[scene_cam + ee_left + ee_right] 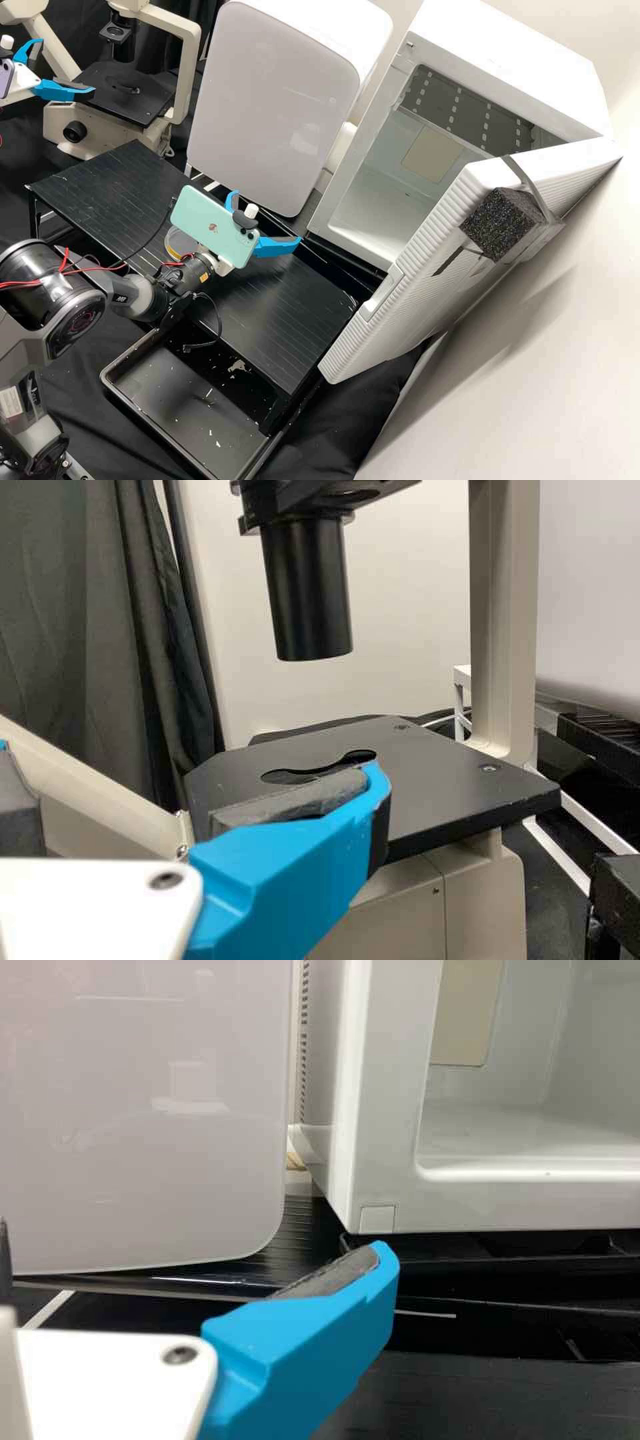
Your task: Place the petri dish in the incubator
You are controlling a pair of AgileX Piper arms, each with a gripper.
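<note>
The left tool [67, 67] stands wide and holds nothing, its fingers spread beside the microscope [120, 107]. The petri dish [175, 243] appears to lie on the black tabletop [287, 307], back from the right tool's fingers and beside its wrist, partly hidden by the phone [230, 245] mounted there. The right tool [267, 217] is also wide, with nothing between its fingers. Just ahead of it is a closed white cabinet [267, 100]; beyond and to the right is the incubator [520, 63], its door [427, 280] open.

The step in hand is probably the pick-up. The right tool should come back over the dish, go low and level, and centre one finger on each side of the rim. A light, even squeeze suits it best: too hard and a thin dish may tilt or spring out, too high and only a lid might come up. The carry should then stay flat, clear the open door and the sill, and end with a soft release well inside.

As for markings, the phone bears a small logo, the right arm has an orange label [204, 277] near its wrist, and a white label [10, 401] sits lower down the arm, its print too small to make out.
</note>
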